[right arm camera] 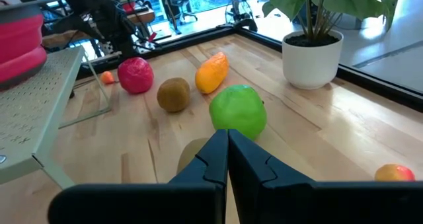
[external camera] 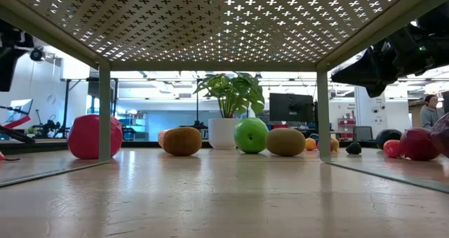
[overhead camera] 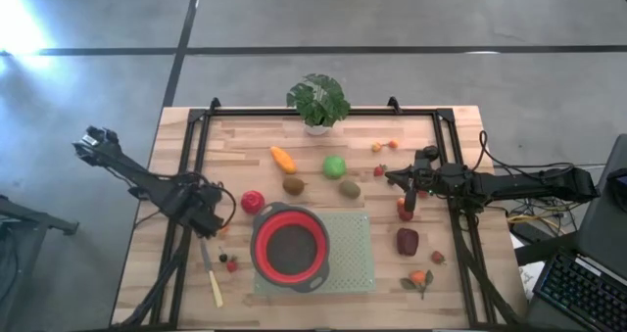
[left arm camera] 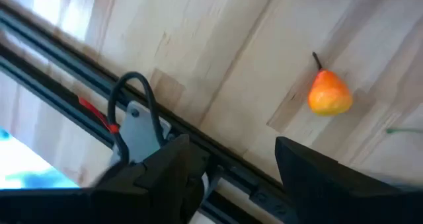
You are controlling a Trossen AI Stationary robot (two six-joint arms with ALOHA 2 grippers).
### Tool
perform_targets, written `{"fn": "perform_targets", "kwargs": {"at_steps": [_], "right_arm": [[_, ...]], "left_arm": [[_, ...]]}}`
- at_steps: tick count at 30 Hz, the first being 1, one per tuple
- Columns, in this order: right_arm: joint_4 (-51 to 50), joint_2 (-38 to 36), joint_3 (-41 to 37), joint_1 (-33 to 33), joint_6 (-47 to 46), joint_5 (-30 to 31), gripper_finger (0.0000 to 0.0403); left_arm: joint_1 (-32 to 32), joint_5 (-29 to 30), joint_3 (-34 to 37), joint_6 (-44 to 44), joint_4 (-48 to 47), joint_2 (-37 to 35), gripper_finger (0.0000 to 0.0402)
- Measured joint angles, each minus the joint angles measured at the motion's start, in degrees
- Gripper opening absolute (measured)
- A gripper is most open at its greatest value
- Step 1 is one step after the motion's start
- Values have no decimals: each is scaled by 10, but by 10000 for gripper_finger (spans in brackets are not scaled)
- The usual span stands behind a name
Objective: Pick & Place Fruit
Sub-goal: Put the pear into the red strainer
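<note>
A tiny orange pear-shaped fruit (left arm camera: 328,96) lies on the wood near the table's left side, just ahead of my left gripper (left arm camera: 241,168). That gripper is open, points steeply down over the black frame rail (left arm camera: 79,95) and touches nothing. In the high view my left gripper (overhead camera: 214,220) stands left of the red apple (overhead camera: 253,202). My right gripper (right arm camera: 227,151) is shut and empty, held level at the right, facing the green ball (right arm camera: 238,110). An orange elongated piece (overhead camera: 282,159), two kiwis (overhead camera: 293,185) (overhead camera: 350,189) and a dark-red lump (overhead camera: 408,241) rest on the table.
A red collapsible bowl (overhead camera: 257,236) sits on a green perforated raised rack at the table's near middle. A pale-handled knife (overhead camera: 212,279) and small dark berries (overhead camera: 227,262) lie near the left front. A potted plant (overhead camera: 318,102) stands at the far edge. A black frame borders the table.
</note>
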State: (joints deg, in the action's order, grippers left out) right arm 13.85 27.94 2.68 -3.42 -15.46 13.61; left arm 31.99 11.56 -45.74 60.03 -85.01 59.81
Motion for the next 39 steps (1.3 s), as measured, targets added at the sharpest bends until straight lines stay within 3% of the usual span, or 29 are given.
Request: {"fn": "perform_targets", "kwargs": {"at_steps": [9, 15, 22, 32, 39], "right_arm": [[0, 0, 0, 0, 0, 0, 8], [0, 0, 0, 0, 0, 0, 8], [-1, 0, 0, 0, 0, 0, 8], [-1, 0, 0, 0, 0, 0, 8], [-1, 0, 0, 0, 0, 0, 8]], "left_arm": [[0, 4, -4, -87, 33, 19, 229], [0, 19, 6, -151, 152, 20, 229], [0, 7, 34, -130, 166, 20, 229], [0, -55, 92, -106, 268, 20, 229], [0, -57, 95, -94, 276, 20, 229]]}}
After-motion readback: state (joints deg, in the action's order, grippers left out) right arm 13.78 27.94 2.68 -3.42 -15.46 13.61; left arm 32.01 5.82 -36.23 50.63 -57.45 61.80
